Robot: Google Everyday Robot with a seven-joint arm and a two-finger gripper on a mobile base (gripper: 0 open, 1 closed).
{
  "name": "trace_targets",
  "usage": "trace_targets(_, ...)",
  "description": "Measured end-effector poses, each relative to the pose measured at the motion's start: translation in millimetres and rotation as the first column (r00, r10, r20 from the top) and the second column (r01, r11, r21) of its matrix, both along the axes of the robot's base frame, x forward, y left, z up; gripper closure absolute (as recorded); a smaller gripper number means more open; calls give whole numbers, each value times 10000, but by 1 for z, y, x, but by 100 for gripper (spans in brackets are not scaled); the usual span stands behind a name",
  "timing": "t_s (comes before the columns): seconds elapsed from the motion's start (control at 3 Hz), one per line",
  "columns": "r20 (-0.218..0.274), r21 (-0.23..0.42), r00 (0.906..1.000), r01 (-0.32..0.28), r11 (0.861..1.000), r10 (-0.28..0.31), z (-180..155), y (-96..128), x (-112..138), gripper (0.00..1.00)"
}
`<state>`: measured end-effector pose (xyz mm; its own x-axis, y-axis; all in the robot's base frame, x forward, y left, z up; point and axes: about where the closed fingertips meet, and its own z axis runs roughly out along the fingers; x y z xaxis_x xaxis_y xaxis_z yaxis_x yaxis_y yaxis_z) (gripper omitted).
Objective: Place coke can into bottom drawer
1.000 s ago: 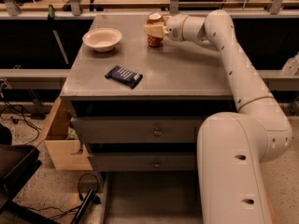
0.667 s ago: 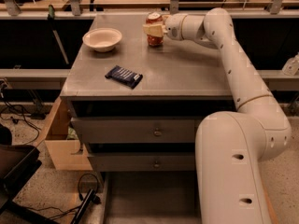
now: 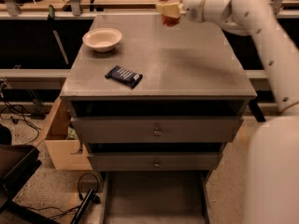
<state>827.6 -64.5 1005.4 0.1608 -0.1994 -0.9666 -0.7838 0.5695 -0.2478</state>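
Observation:
The red coke can point(image 3: 169, 18) with a silver top is held in my gripper point(image 3: 168, 7), lifted above the far edge of the grey cabinet top point(image 3: 187, 64). The cream fingers point(image 3: 167, 8) are shut around the can's upper half, so only its top and lower part show. My white arm point(image 3: 261, 27) reaches in from the right. The bottom drawer point(image 3: 154, 197) is pulled open below the two upper drawers, its flat grey floor showing at the bottom of the view.
A cream bowl point(image 3: 102, 38) stands at the cabinet top's far left. A dark blue snack packet point(image 3: 123, 76) lies left of centre. The two upper drawers with knobs point(image 3: 157, 131) are slightly ajar. A cardboard box point(image 3: 63, 141) stands on the floor at the left. My white base point(image 3: 273, 171) is at the right.
The can has risen off the cabinet top in my gripper, and my arm has moved so more of the cabinet's right side shows.

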Motion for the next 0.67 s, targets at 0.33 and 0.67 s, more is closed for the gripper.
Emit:
trace_targets(0.33, 1707, 45, 9828, 701, 9975, -699, 93, -33, -73, 100)
trace_targets(0.67, 2580, 211, 9638, 642, 9977, -675, 151, -24, -161, 100)
